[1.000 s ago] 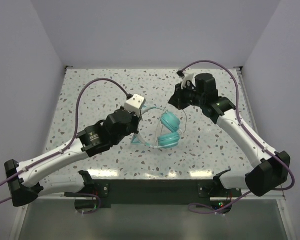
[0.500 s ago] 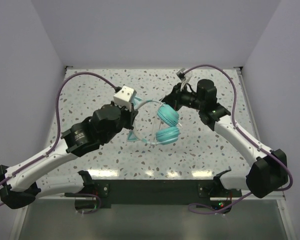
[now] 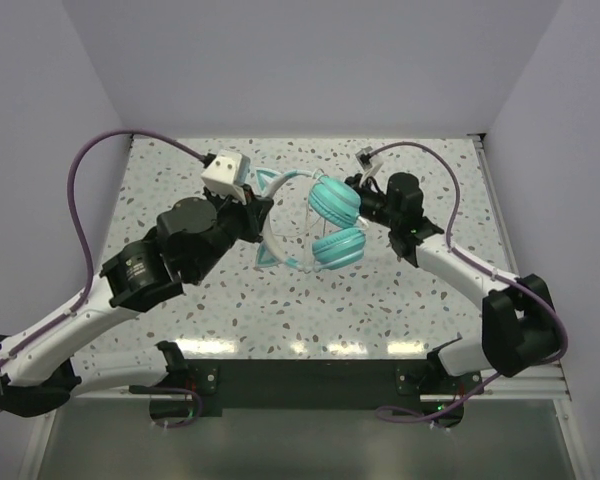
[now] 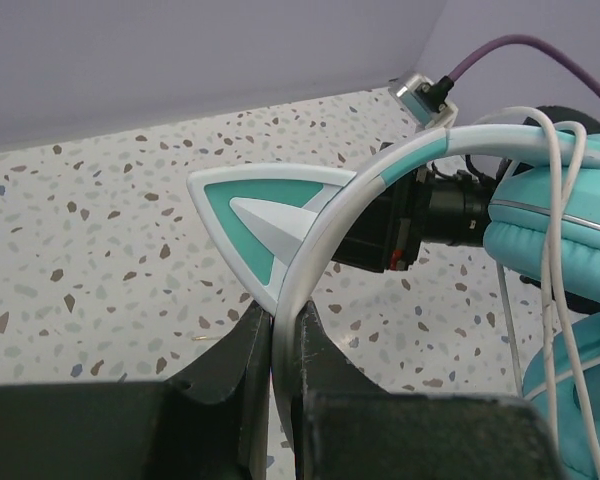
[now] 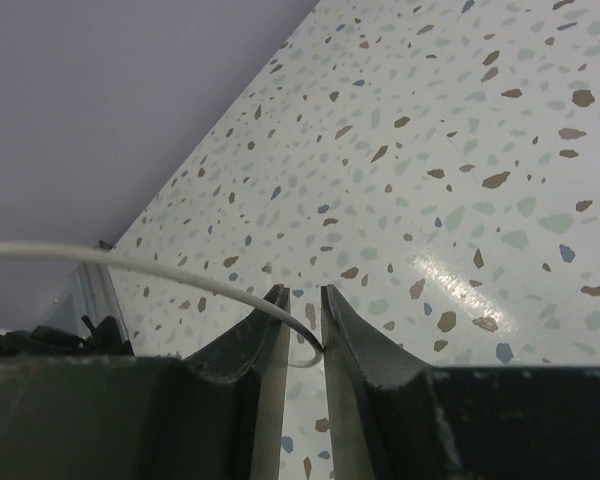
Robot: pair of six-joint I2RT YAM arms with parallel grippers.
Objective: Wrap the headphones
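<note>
left gripper (image 3: pixel 263 205) is clenched on the headphones (image 3: pixel 336 203), its two dark fingers (image 4: pixel 248 345) pressed against either side of the thin headband (image 4: pixel 380 180) right where a teal-and-white pointed cat ear (image 4: pixel 260 215) rises from it. right gripper (image 3: pixel 358 195) faces it from the other side, and in its own wrist view the right gripper (image 5: pixel 300 310) has its jaws drawn almost together with the whitish cord (image 5: pixel 130 262) loose between them, the cord arching away to the left. the speckled worktop (image 3: pixel 280 300) lies under both arms. the headphones sit between the two grippers over the middle of the worktop, nearer the far edge than the near edge; whether any part touches the surface cannot be told. the two round teal earcups (image 3: pixel 338 247) are stacked one beyond the other from the top view, the farther one just beside the right gripper. the headband curves from the earcups toward the left gripper, with a second cat ear (image 3: pixel 268 255) pointing toward the near edge. several strands of cord (image 4: pixel 550 200) hang across the earcup in the left wrist view.
</note>
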